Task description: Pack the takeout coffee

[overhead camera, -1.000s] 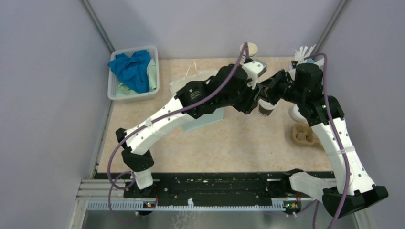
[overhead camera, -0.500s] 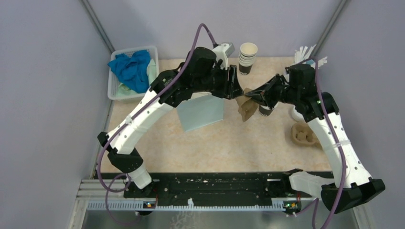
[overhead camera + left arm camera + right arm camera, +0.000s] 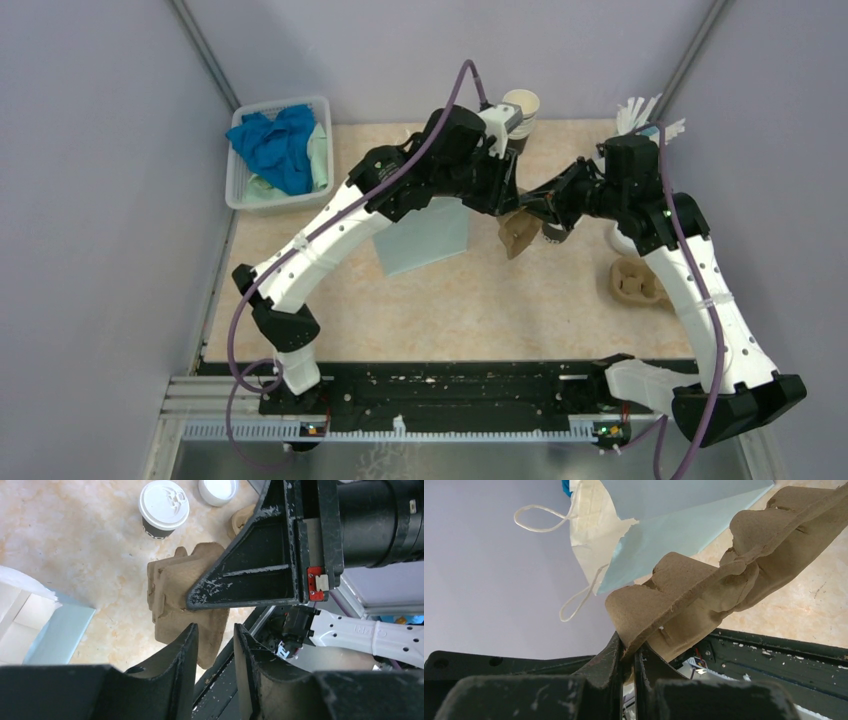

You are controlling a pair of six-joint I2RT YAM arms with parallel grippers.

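The takeout coffee (image 3: pixel 163 507), a dark brown cup with a white sip lid, stands on the table; in the top view (image 3: pixel 553 233) it is half hidden behind my right gripper. My right gripper (image 3: pixel 535 207) is shut on the edge of a brown cardboard cup carrier (image 3: pixel 517 236) and holds it above the table, as the right wrist view (image 3: pixel 628 650) shows. The carrier (image 3: pixel 724 580) hangs tilted. My left gripper (image 3: pixel 216 629) is slightly open and empty, just above the carrier (image 3: pixel 180 595), close to the right gripper. In the top view it (image 3: pixel 508 198) sits left of the carrier.
A light blue paper bag (image 3: pixel 425 235) lies left of the carrier. A stack of lidless cups (image 3: pixel 520 108) stands at the back. A loose white lid (image 3: pixel 217 489) and more carriers (image 3: pixel 635 282) lie at the right. A basket (image 3: pixel 238 190) with blue cloth sits back left.
My left arm pulled back left off the right gripper, then came back right toward the carrier. The right gripper holds the carrier raised and has barely moved since half a second ago.
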